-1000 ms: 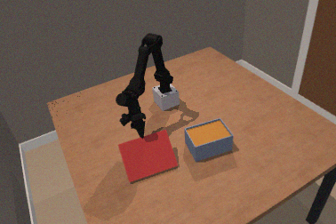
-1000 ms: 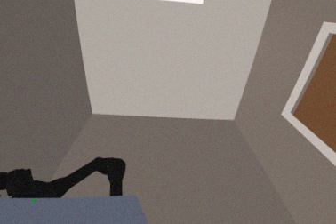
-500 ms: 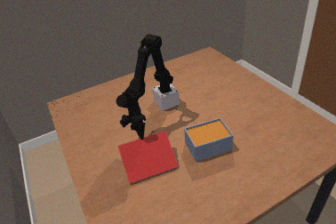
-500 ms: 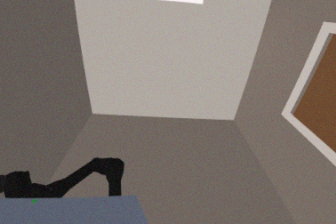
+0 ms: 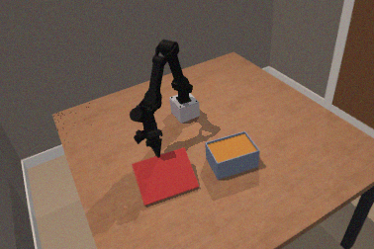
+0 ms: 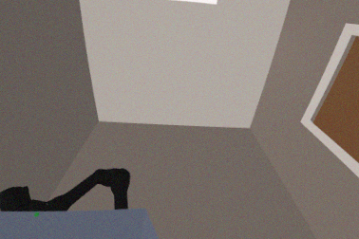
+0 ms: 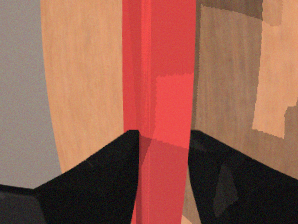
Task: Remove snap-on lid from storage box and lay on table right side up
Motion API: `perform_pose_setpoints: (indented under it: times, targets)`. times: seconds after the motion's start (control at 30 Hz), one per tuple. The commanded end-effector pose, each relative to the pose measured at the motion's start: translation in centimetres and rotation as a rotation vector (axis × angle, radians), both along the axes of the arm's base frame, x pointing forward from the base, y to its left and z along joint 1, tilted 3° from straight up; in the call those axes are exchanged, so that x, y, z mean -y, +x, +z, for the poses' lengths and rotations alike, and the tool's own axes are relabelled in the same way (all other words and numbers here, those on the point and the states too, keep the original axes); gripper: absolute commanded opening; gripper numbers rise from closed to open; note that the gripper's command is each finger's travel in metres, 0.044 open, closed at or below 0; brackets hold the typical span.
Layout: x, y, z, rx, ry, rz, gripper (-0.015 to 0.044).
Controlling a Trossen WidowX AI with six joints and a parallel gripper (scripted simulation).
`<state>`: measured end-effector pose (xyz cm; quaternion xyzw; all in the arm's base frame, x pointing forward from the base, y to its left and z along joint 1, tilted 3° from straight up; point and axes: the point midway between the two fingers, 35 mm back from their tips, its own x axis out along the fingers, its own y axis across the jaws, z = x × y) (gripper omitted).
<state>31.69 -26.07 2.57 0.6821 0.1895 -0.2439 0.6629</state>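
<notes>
The red lid (image 5: 165,178) (image 7: 170,40) is off the box, low over or on the table to its left, with its broad face up. Any small gap or tilt under it is hard to tell. My gripper (image 5: 158,156) (image 7: 164,134) is shut on the lid's edge nearest the arm's base. In the wrist view the red edge runs between the two black fingertips. The blue storage box (image 5: 232,167) stands upright and open, with orange showing inside its rim. The lid and the box are apart.
The wooden table (image 5: 277,117) carries everything. The arm's white base block (image 5: 185,112) stands behind the lid and box. The exterior view shows mostly walls and ceiling, part of the black arm (image 6: 114,178) and a blue-grey surface (image 6: 85,228) along the bottom.
</notes>
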Motion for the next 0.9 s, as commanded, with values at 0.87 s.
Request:
perform_pose_setpoints:
  times: [0.87]
  targets:
    - [-0.5, -0.1, -3.5, -0.021, 0.024, -0.004, 0.0000]
